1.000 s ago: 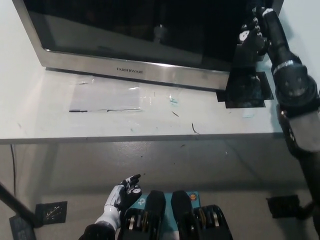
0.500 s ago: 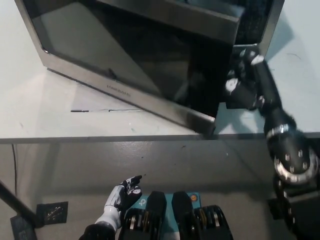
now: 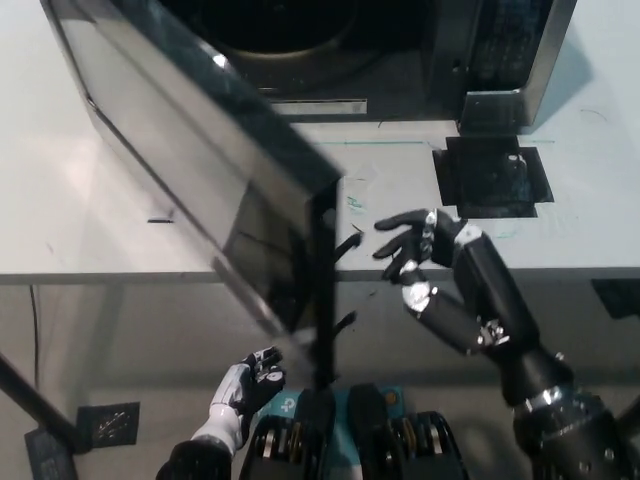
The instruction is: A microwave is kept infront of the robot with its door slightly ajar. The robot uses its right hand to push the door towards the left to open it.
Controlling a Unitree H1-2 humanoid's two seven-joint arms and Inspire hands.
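The microwave (image 3: pixel 500 60) stands at the back of the white table, its cavity showing at the top of the head view. Its glass and steel door (image 3: pixel 200 190) is swung far out to the left, its free edge hanging past the table's front edge. My black right hand (image 3: pixel 420 250) is over the table's front edge just right of the door's free edge, fingers spread, holding nothing and apart from the door. My white left hand (image 3: pixel 245 390) rests low at the bottom left, fingers loosely apart.
A black square mat (image 3: pixel 490 175) lies on the table (image 3: pixel 80 230) in front of the microwave's control panel. A dark marker square (image 3: pixel 105 425) is on the floor at the lower left.
The door has swung from nearly shut to wide open leftward. My right hand moved from the door's right edge down and left to the table's front edge.
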